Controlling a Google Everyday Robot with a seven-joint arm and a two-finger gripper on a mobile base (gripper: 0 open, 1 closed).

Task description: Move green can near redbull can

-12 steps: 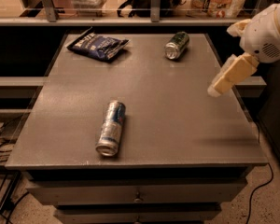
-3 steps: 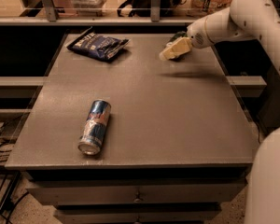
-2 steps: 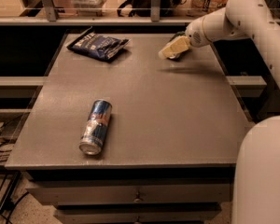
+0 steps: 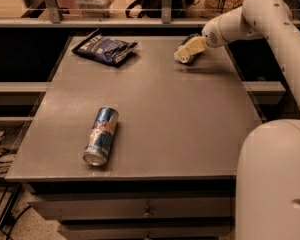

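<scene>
The green can [image 4: 181,57] lies on its side at the far right of the grey table [image 4: 160,104]. Only its silver end and a little dark body show. My gripper [image 4: 190,48] is right over the green can and covers most of it. The redbull can [image 4: 101,135] lies on its side near the front left of the table, blue and silver with a red mark, its silver end towards the front edge. It is far from the green can and from the gripper.
A dark blue chip bag [image 4: 105,47] lies at the far left of the table. My white arm [image 4: 260,19] reaches in from the right, and my white body [image 4: 272,179] fills the front right. A shelf rail [image 4: 140,21] runs behind the table.
Four seconds ago the gripper hung over the table's right edge, away from the green can; it has since come to rest over it. In the last second almost nothing has moved.
</scene>
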